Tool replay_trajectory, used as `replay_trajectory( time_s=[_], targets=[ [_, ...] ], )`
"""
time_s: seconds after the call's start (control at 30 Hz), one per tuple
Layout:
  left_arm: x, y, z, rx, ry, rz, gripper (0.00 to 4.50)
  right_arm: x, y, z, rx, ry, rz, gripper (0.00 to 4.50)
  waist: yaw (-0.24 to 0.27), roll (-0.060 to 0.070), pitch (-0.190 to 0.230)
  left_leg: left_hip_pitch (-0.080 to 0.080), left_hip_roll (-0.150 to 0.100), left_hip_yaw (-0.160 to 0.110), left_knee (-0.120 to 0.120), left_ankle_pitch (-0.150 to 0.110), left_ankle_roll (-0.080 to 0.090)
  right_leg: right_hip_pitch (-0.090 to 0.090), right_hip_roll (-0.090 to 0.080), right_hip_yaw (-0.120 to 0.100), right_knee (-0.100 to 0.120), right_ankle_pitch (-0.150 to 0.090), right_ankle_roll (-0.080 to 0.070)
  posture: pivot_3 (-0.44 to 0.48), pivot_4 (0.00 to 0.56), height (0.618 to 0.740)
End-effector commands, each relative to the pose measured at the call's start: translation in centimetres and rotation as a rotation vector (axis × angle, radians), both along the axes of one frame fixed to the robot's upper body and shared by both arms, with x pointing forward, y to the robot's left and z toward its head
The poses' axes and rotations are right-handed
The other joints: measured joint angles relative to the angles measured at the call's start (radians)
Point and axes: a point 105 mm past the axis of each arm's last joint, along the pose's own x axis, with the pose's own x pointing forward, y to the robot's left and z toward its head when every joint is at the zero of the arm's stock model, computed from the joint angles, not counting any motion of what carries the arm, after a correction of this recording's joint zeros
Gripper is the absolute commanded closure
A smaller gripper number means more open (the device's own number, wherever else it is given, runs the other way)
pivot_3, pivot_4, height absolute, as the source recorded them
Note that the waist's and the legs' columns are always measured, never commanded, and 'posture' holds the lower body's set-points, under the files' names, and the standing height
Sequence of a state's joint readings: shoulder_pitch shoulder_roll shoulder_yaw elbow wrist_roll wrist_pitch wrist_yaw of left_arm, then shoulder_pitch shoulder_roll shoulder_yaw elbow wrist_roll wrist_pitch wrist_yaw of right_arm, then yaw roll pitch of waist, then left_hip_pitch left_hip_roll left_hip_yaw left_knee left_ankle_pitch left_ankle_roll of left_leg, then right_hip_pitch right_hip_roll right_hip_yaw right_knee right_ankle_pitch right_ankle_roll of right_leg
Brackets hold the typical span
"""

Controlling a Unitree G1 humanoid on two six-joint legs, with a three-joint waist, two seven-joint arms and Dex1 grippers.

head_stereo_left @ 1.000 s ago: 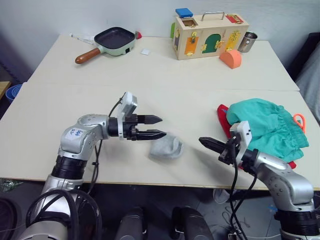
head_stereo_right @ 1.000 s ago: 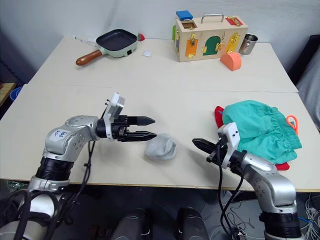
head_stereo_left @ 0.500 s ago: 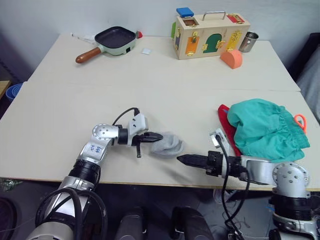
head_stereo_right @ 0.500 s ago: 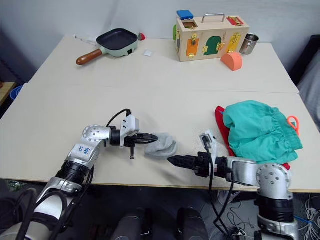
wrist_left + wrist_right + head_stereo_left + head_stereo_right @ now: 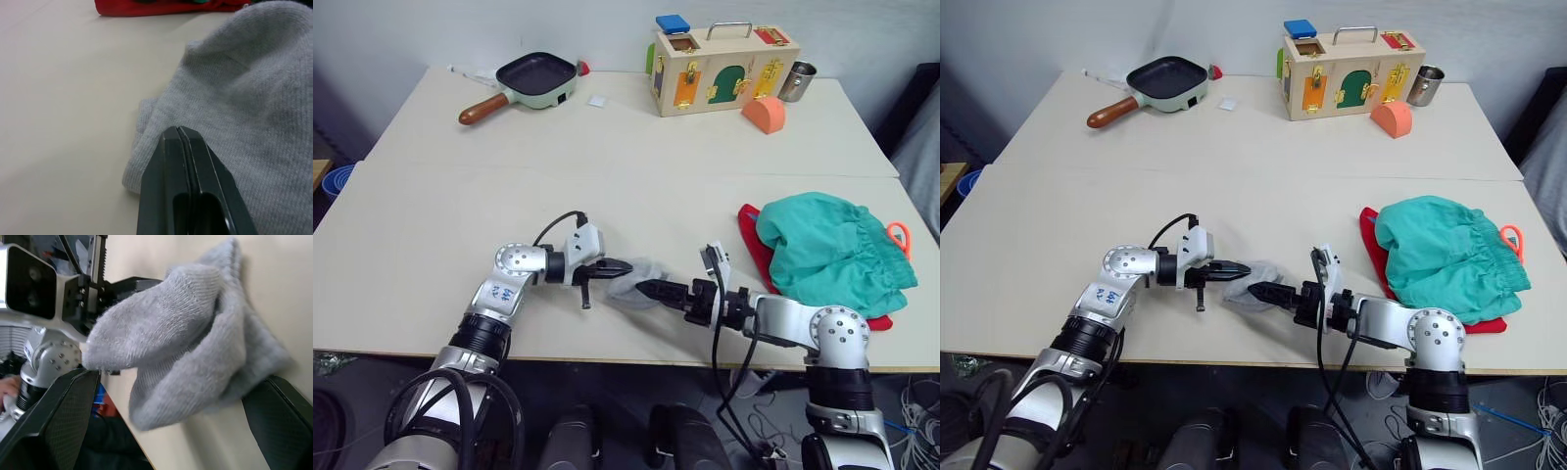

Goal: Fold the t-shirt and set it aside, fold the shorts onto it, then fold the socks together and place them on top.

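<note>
Socks (image 5: 636,284), a small grey bundle, lie near the front edge of the pale table (image 5: 460,206), and both arms reach in on them from either side. In the left eye view the left gripper (image 5: 617,266) has its black fingers pressed together at the bundle's left edge, while the right gripper (image 5: 651,289) pokes in from the right, its tips at the knit. Over to the right the teal shorts (image 5: 832,250) sit heaped on the red t-shirt (image 5: 751,235), well apart from the socks. A frying pan (image 5: 533,78) and a wooden latch box (image 5: 724,67) stand at the far side.

From the left wrist, the two fingers (image 5: 188,191) are closed flat against each other, touching the grey knit (image 5: 244,98).

From the right wrist, the fingers (image 5: 58,421) stand wide apart with the sock bundle (image 5: 186,342) between them, and the left gripper's body behind it.
</note>
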State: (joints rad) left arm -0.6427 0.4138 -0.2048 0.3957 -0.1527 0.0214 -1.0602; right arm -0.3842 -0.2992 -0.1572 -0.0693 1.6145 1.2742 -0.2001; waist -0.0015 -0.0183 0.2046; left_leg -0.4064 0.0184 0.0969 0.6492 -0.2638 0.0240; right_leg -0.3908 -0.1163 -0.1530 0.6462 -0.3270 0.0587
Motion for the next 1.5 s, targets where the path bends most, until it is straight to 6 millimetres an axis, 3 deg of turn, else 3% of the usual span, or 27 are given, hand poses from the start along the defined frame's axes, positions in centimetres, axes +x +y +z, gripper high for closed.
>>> replay_trajectory(
  time_s=[0.03,0.37,0.77,1.1,1.27,1.5],
  targets=[
    [-0.2,0.0,0.4,-0.002,-0.023,0.0,4.5,0.3,-0.2,0.8,0.05,0.008,-0.03,0.06,0.0,0.0,0.0,0.0,0.0,0.0,0.0,0.0,0.0,0.0,0.0,0.0,0.0,0.0,0.0,0.0,0.15,0.74],
    [-0.2,0.4,0.2,0.0,-0.019,0.021,4.5,0.1,-2.5,2.1,0.21,0.073,-0.111,0.06,0.0,0.0,0.0,0.0,0.0,0.0,0.0,0.0,0.001,0.0,0.0,0.0,-0.001,0.0,0.0,0.0,0.15,0.74],
    [-0.3,-0.1,0.0,0.003,-0.014,0.004,4.5,-0.4,-0.7,1.0,0.109,0.077,-0.055,0.06,0.0,0.0,0.0,0.0,0.0,0.0,0.0,-0.001,0.001,0.0,0.0,0.0,-0.001,0.0,0.001,0.0,0.15,0.74],
    [-0.4,-0.1,0.0,0.005,-0.012,-0.001,4.5,0.7,-0.1,-0.4,0.062,0.134,-0.096,0.06,0.0,0.0,0.0,0.0,0.0,0.0,0.0,-0.001,0.001,0.0,0.0,0.0,-0.001,0.0,0.001,0.0,0.15,0.74],
    [-0.4,-0.1,0.1,-0.004,-0.013,-0.005,4.5,1.5,0.3,-0.4,0.084,0.14,-0.118,1.3,0.0,0.0,0.0,0.0,0.001,0.0,0.0,-0.001,0.001,0.0,0.0,0.0,-0.001,0.0,0.001,0.0,0.15,0.74],
    [-0.8,-0.1,0.9,-0.052,0.011,-0.018,4.5,1.7,0.4,-0.4,0.106,0.132,-0.119,3.73,-0.003,0.0,0.0,0.0,0.001,0.0,-0.001,-0.001,0.001,0.0,0.0,0.0,-0.001,0.0,0.001,0.0,0.15,0.74]
  ],
)
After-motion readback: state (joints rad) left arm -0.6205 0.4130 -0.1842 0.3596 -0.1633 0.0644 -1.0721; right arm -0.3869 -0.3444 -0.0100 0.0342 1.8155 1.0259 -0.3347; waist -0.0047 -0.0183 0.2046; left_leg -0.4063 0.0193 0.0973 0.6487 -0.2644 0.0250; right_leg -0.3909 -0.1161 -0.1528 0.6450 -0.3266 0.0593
